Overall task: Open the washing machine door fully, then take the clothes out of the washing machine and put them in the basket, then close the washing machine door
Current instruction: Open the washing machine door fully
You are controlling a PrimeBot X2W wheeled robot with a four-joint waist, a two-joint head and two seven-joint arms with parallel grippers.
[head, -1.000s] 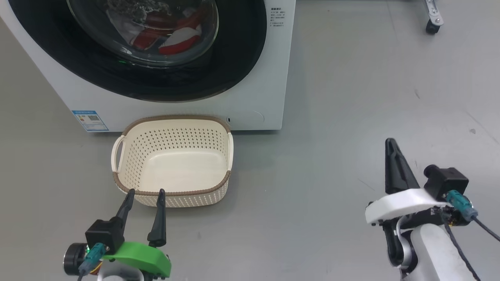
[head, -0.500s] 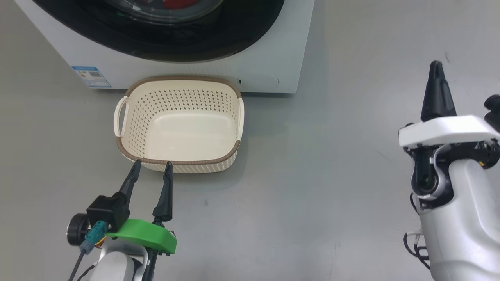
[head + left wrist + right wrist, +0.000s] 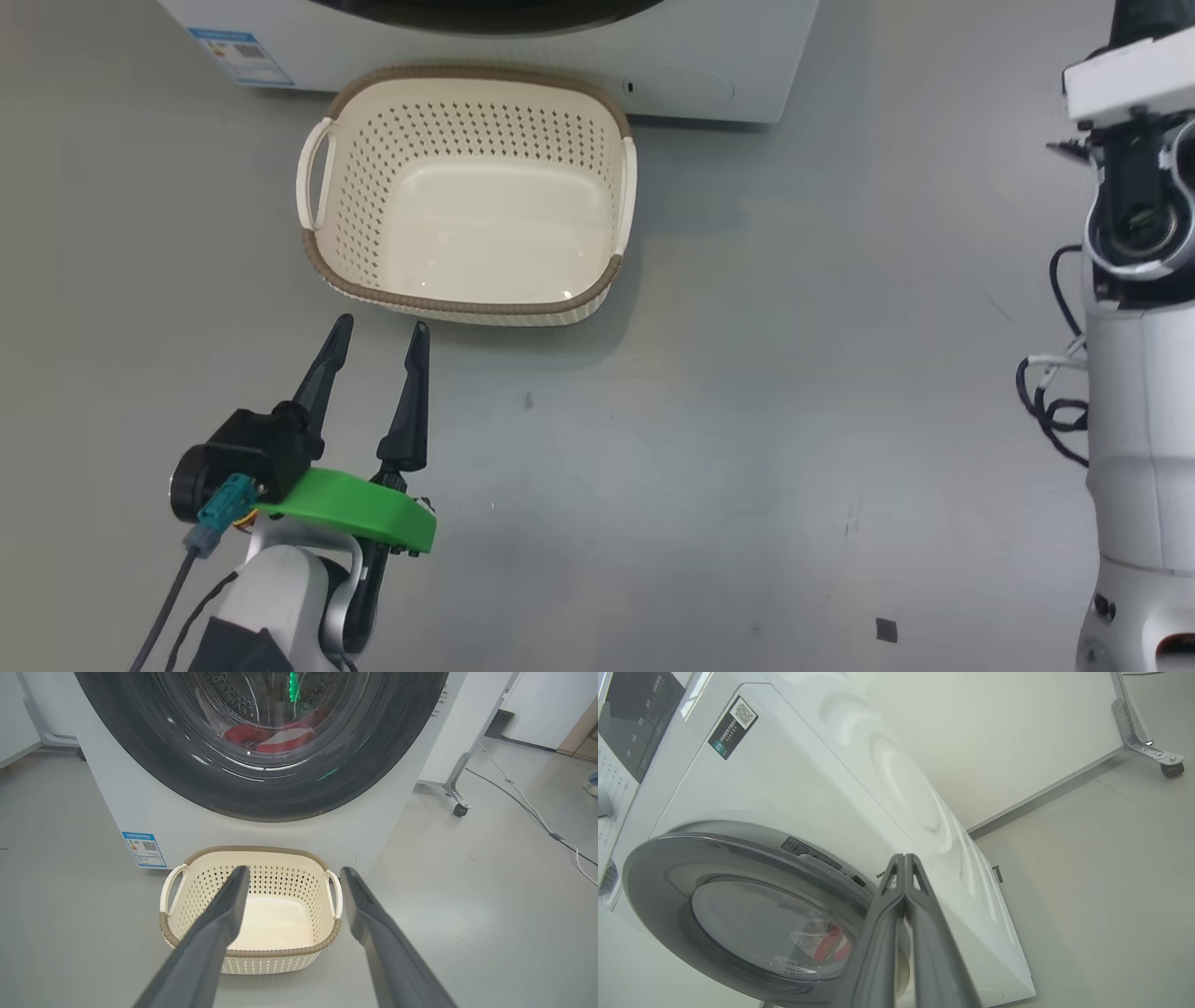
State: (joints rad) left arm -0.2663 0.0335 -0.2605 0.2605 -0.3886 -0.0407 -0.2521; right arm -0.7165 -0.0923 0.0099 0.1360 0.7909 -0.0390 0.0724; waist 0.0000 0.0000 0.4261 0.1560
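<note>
**Door first, laundry later: what the robot's up against**

Nothing has come out of the washer yet, and the door is only slightly ajar. The washing machine door (image 3: 210,784) is a big round thing with a wide glossy black rim and a bulging clear glass bowl in the middle. It stands a little out from the white washing machine (image 3: 187,830). It looks heavy, rigid and slick, so a pinch on that shiny rim would probably slide off. The best bet is the small grey recess (image 3: 819,862) at the rim's edge, which looks like a handle, though it's hard to be sure. The door will likely swing rather than pull straight, so the tug should follow an arc.

The clothes (image 3: 275,737) lie behind the glass, low in the drum: red fabric with white bits. They're probably soft, light and floppy, and likely to drape and drag on the way out. Grabbing a bunched fold should work better than a flat patch.

The basket (image 3: 467,303) sits empty on the grey floor right in front of the washer. It's cream perforated plastic with a brown woven-look rim and loop handles, and it looks light enough to skid if bumped.

The left gripper (image 3: 383,324) hangs just short of the basket's near rim, fingers spread wide and holding nothing. The right gripper (image 3: 905,858) is raised off to the machine's right and points toward the door's edge, fingers pressed together with nothing between them.
</note>
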